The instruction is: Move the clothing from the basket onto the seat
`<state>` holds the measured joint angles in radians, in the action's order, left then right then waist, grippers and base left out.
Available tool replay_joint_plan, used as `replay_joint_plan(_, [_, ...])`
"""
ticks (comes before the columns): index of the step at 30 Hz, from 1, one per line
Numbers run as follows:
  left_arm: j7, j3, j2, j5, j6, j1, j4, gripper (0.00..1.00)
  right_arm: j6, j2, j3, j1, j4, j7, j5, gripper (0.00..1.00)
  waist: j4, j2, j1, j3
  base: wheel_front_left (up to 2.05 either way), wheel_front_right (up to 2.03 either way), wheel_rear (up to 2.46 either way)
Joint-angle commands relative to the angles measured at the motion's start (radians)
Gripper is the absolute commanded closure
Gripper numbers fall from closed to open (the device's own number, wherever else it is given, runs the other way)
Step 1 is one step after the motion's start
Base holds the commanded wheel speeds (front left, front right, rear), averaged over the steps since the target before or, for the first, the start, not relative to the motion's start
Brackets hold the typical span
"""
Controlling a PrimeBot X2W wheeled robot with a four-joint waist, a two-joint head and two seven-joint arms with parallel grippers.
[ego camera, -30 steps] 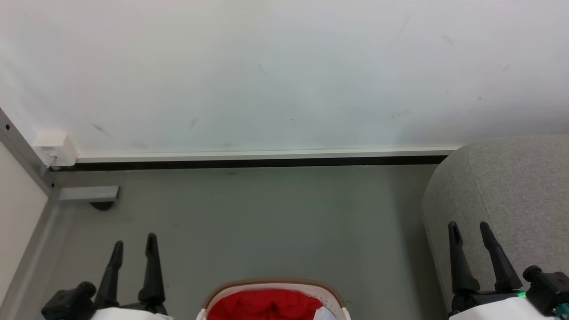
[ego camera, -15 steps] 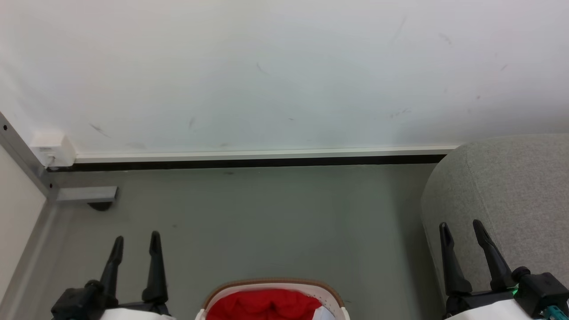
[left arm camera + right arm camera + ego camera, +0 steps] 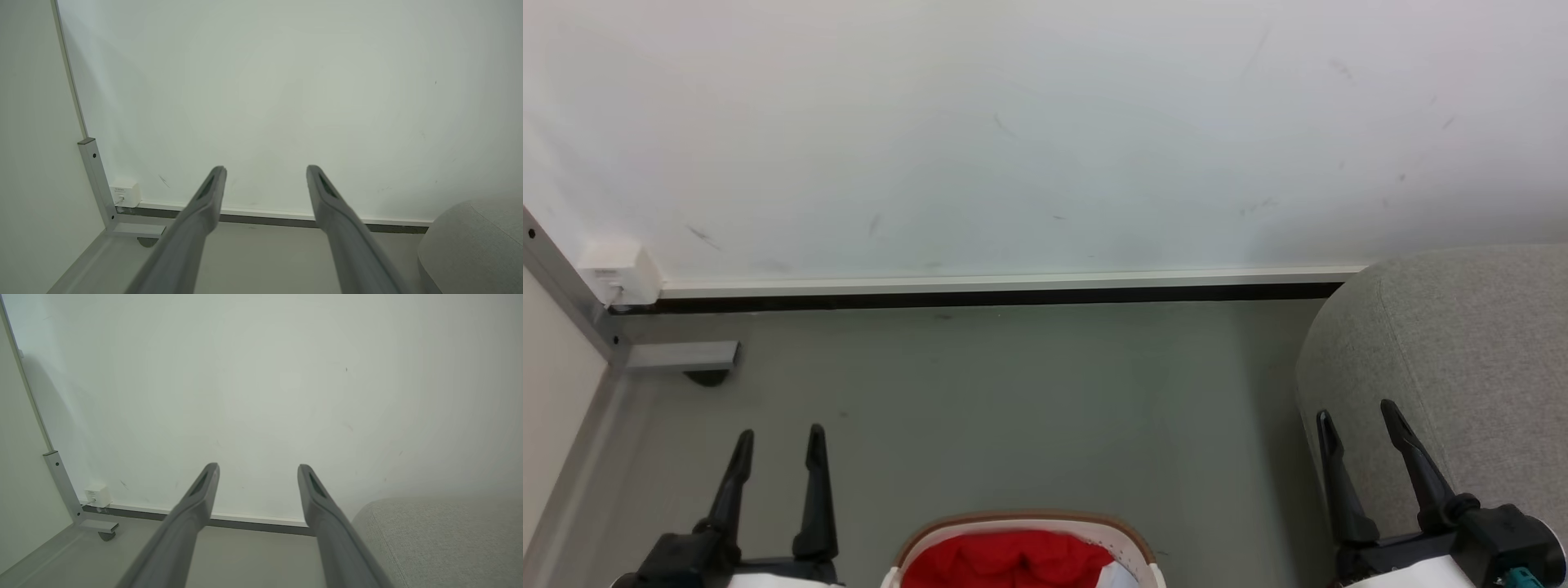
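Left end effector [image 3: 781, 431]: released, its two dark fingers spread with nothing between them; it hangs at the near left above the floor [image 3: 1029, 392], left of the basket and apart from it
Right end effector [image 3: 1354, 410]: released too, fingers parted and empty; at the near right, in front of the seat's rounded edge in the head view, and I cannot tell whether it touches the fabric
Clothing [image 3: 1011, 559]: a bunched red heap with a bit of white at its right, lying inside the basket at the near middle
Basket [image 3: 1021, 518]: white with small holes and a brown rim, standing on the floor between the two arms; only its far end is in view
Seat [image 3: 1462, 343]: light grey and padded, at the right, reaching back to the wall [image 3: 1045, 122]
Stage, as I judge it: nothing is gripped yet, so the reach down into the basket comes first
Risk, shallow pinch: soft, loose fabric may slip out or trail if only a top fold is caught
Risk, basket: fingers going down near the rim could snag it, or catch a hole, and drag or tip the light basket
Risk, carry: a hanging end could catch the rim or brush the floor on the way right
Risk, placing: let go too near the rounded edge, the clothing could slide off the seat
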<state>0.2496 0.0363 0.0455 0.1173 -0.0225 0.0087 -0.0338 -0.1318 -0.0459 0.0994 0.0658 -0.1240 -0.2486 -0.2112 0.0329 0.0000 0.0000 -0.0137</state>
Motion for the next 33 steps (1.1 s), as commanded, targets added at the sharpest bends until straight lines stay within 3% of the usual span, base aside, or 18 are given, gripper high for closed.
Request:
replay_joint_plan(1, [0.008, 0.001, 0.008, -0.025, 0.003, 0.012, 0.005, 0.00, 0.002, -0.008, 0.003, 0.002, 0.007, -0.010, 0.020, 0.00, 0.000, 0.0000, 0.0000, 0.001, 0.00, 0.00, 0.00])
replay_joint_plan(7, [0.017, -0.005, 0.008, -0.061, 0.011, 0.021, 0.011, 0.00, 0.002, -0.007, 0.005, -0.003, 0.002, -0.018, 0.054, 0.00, 0.002, 0.0000, 0.0000, 0.003, 0.00, 0.00, 0.00])
replay_joint_plan(33, [0.015, -0.029, 0.008, -0.022, -0.006, 0.003, -0.058, 0.00, 0.002, -0.007, 0.007, 0.020, -0.014, -0.018, 0.049, 0.00, 0.025, 0.0000, 0.0000, -0.023, 0.00, 0.00, 0.00])
